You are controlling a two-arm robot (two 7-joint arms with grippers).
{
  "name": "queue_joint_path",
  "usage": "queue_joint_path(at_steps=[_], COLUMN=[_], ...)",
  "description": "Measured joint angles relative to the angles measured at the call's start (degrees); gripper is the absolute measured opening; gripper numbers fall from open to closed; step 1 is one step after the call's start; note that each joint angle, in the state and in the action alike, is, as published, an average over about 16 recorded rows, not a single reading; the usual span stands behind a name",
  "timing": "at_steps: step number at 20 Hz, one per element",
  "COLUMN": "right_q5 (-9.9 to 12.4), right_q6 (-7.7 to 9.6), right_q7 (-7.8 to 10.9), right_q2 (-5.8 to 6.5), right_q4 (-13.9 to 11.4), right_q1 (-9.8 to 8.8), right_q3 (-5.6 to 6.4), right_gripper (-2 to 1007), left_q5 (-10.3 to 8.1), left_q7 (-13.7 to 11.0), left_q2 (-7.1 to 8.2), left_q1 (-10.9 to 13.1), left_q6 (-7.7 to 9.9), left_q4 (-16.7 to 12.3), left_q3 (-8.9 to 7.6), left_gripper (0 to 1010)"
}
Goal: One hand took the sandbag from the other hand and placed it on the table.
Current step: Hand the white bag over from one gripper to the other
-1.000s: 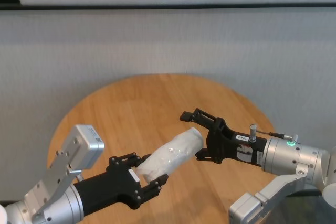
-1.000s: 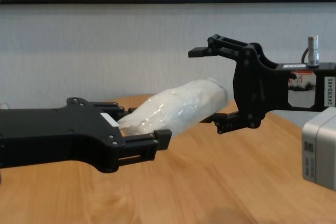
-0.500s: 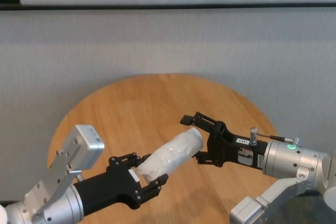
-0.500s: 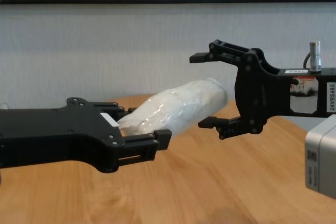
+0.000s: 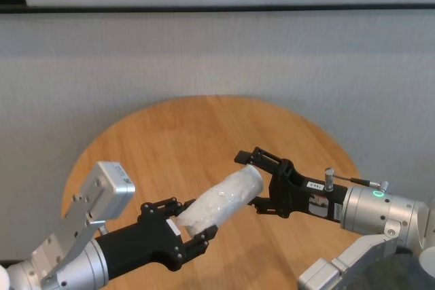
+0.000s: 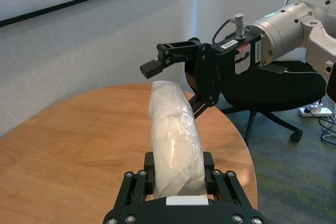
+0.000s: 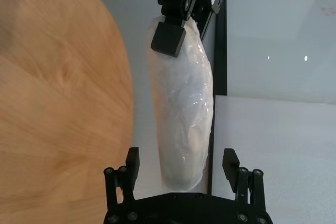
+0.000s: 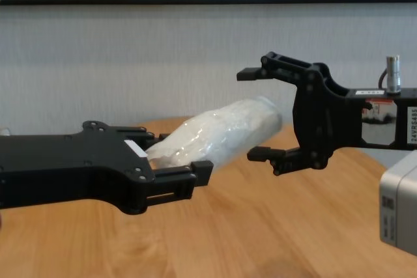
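The sandbag (image 8: 218, 131) was held aloft above the middle of the counter (image 5: 170, 140), clamped at its near end by the left end effector (image 8: 176, 167), whose flat black plates were closed on it. The right end effector (image 8: 260, 114) was spread wide, with its curved linkage fingers (image 7: 131, 163) set on either side of the bag's free end and not yet touching it.

For a clean handover, it was judged that the right end effector should be slid further along the bag before closing, so that a fuller part of the pouch would be caught instead of the rounded tip. The left grip should be released only once the right grip was firm (a soft fill was likely to slump and shift under pressure).

The bag was seen as a white, sausage-like pouch of crinkly, translucent plastic, creased and glossy along its length. The counter was seen as a round top of light-brown planks with visible grain, smooth and bare toward its far edge.
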Motion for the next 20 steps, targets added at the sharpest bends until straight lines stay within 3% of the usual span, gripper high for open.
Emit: queue_joint_path(at_steps=[20], right_q5=[0.24], right_q6=[-0.03], right_q7=[-0.03], right_q2=[0.08], right_q4=[0.07], right_q1=[-0.19], right_q3=[0.06], right_gripper=[1001], left_q5=[0.0], left_q7=[0.0], left_q2=[0.0], left_q1=[0.0], left_q6=[0.0], left_q4=[0.0], left_q3=[0.0], left_gripper=[558])
